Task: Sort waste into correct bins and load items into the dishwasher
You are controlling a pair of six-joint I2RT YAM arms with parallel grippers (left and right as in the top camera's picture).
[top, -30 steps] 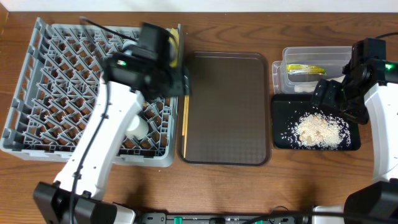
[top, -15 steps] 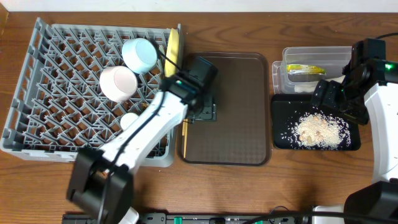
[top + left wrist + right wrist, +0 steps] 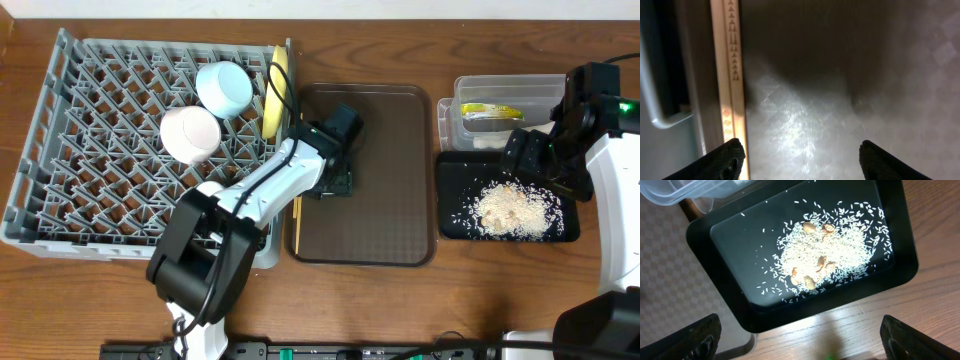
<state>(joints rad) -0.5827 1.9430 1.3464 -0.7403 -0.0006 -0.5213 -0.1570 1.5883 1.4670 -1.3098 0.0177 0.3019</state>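
Left hand (image 3: 800,152) was low over the left part of the brown serving tray (image 3: 390,200), fingers (image 3: 726,159) spread wide, nothing held. Chopsticks (image 3: 732,75) lay along the tray's left edge, just beside that hand and next to the dish rack (image 3: 90,150). The rack held the light blue bowl (image 3: 225,88), white bowl (image 3: 190,135) and yellow plate (image 3: 272,95), on edge at its right side. Right hand (image 3: 812,340) hung over the black tray (image 3: 702,235), gaping and empty. Rice scraps (image 3: 830,255) were heaped in that tray. The clear tub (image 3: 505,92) behind it held the wrapper (image 3: 490,112) and napkin (image 3: 488,140).
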